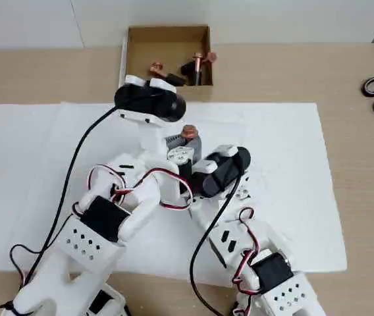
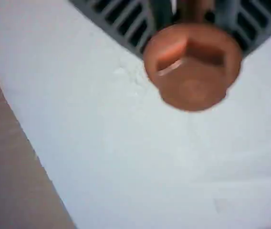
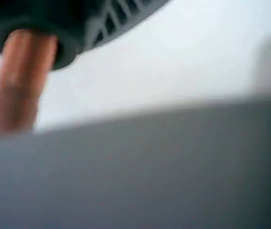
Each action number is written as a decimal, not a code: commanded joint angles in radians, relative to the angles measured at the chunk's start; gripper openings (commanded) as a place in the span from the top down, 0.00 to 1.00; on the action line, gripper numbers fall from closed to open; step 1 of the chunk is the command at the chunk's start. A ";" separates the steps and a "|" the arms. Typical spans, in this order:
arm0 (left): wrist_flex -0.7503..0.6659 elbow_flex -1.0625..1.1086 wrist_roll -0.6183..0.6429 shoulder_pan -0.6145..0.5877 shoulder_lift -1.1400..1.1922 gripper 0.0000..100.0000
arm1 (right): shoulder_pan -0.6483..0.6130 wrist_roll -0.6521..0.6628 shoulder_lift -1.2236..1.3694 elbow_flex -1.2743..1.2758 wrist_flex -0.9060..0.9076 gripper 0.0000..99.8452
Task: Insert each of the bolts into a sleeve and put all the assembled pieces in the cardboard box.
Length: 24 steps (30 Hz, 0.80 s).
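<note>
On white paper over a wooden table, the left gripper clasps 1 copper bolt, its shank through the dark sleeve. The right gripper sits just beside; its grip cannot be told. The cardboard box stands beyond both.

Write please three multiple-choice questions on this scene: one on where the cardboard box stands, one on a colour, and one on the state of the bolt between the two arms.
1. Where does the brown open cardboard box stand?
A. just beyond the far edge of the white paper sheet
B. at the near right corner of the sheet
C. in the middle of the sheet

2. What colour is the round-headed metal bolt?
A. silver
B. copper
C. blue

3. How does this bolt stand to the dark grey ribbed sleeve?
A. it lies apart from it
B. its shank passes through it
C. it lies under it

Key: 1 A, the high view shows the box on the wooden table past the sheet; 2 B, the left wrist view shows a copper head; 3 B, the right wrist view shows the shank coming out of the sleeve.
</note>
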 commanded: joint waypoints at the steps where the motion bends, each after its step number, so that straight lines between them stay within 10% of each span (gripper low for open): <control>1: 0.052 -0.010 0.000 0.012 -0.018 0.99 | -0.008 -0.009 -0.021 -0.005 -0.022 1.00; 24: 0.183 0.025 -0.002 -0.002 -0.018 0.93 | -0.008 -0.009 -0.022 0.000 -0.022 1.00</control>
